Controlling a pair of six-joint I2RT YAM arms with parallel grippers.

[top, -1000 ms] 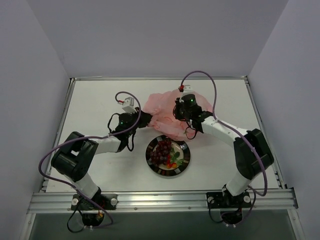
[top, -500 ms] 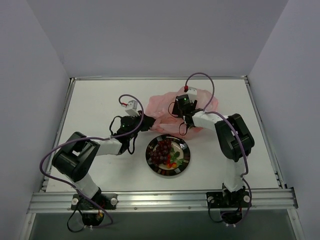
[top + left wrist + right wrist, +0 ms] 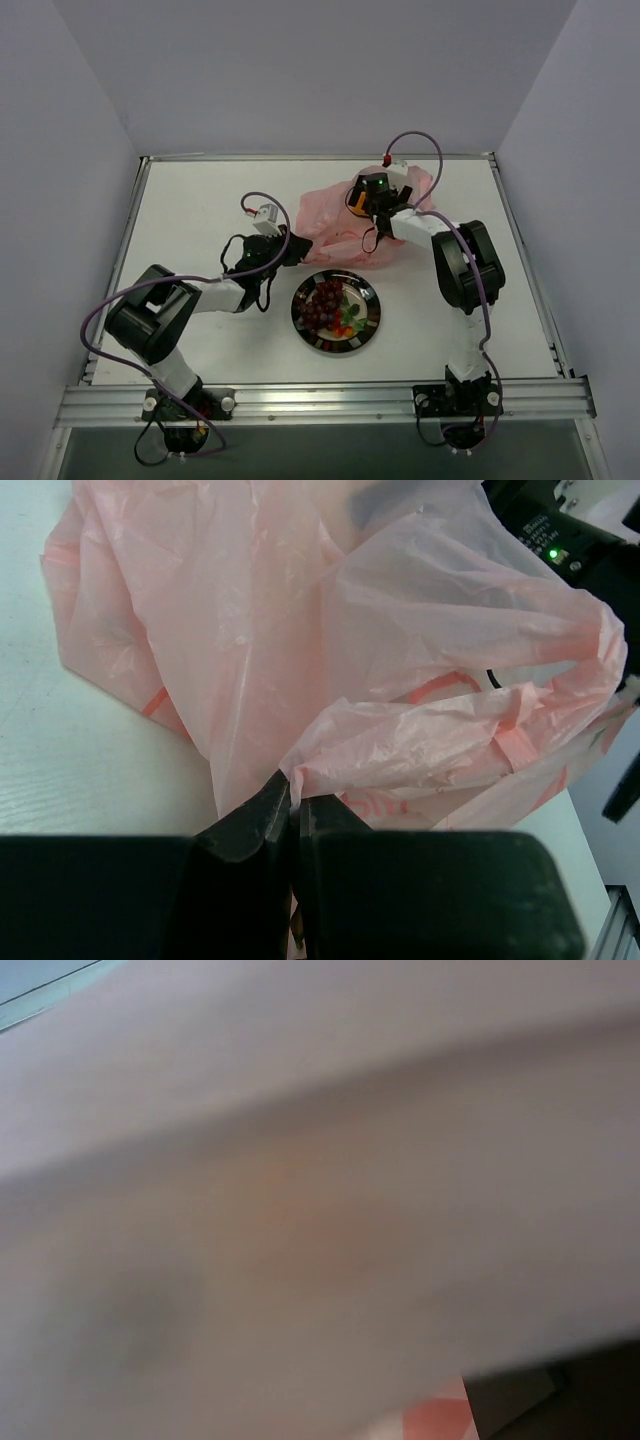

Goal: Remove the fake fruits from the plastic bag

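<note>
The pink plastic bag [image 3: 345, 228] lies crumpled at the table's back middle. My left gripper [image 3: 297, 249] is shut on a fold of the bag's near edge [image 3: 292, 798], and the film [image 3: 300, 640] spreads away from its fingers. My right gripper [image 3: 362, 199] sits low over the bag's far part, with a small orange patch [image 3: 354, 204] at its fingers. Blurred film fills the right wrist view, showing only a faint orange smear [image 3: 300, 1200], and part of a black jaw shows at the lower right corner. A purple grape bunch [image 3: 321, 303] and small red-orange pieces [image 3: 346, 323] lie on the plate [image 3: 370, 322].
The dark-rimmed plate stands in front of the bag, between the two arms. The right arm's black wrist with a green light [image 3: 553, 552] shows beyond the bag in the left wrist view. Grey walls close off the table's back and sides.
The right arm folded back and its wrist swung to the bag's far part. The left gripper crept slightly right, still pinching the bag's edge.
</note>
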